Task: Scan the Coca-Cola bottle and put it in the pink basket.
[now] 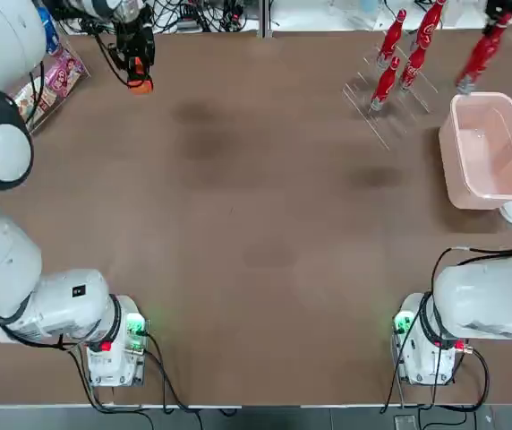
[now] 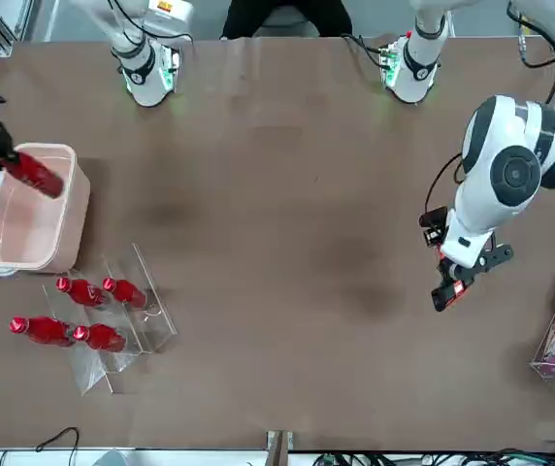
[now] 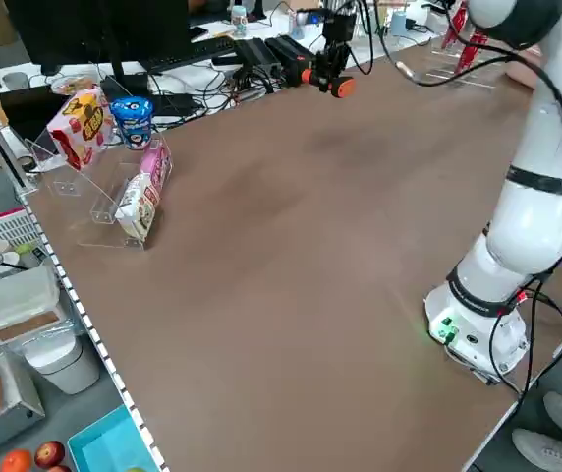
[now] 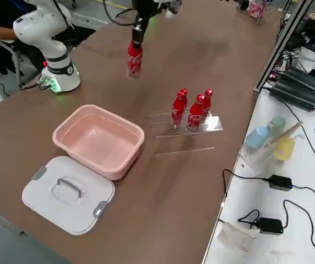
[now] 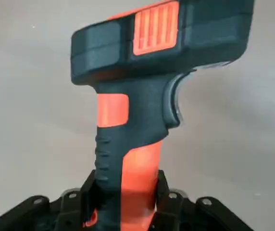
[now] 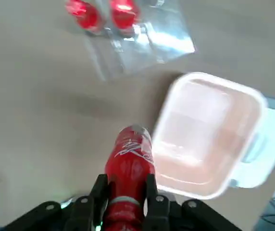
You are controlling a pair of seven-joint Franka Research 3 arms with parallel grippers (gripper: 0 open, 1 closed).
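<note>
— Bottle first: where was the Coca-Cola bottle [image 4: 134, 58]?

— In the air, held by its neck end in the right gripper [image 6: 126, 192], whose fingers pinched it from both sides. It hung near the pink basket [image 1: 454, 166], beside the basket's far rim rather than inside it.

— And the other four?

— Four more red bottles [image 1: 404, 54] stood in a clear rack [image 4: 182, 129] just beside the basket (a white lid [image 4: 68, 192] lay on the basket's other side).

— The left arm?

— Well apart from the basket, on the opposite side of the table [image 1: 256, 233]. The left gripper [image 5: 128, 202] was clamped on the handle of a black-and-orange scanner [image 5: 147, 82].
</note>
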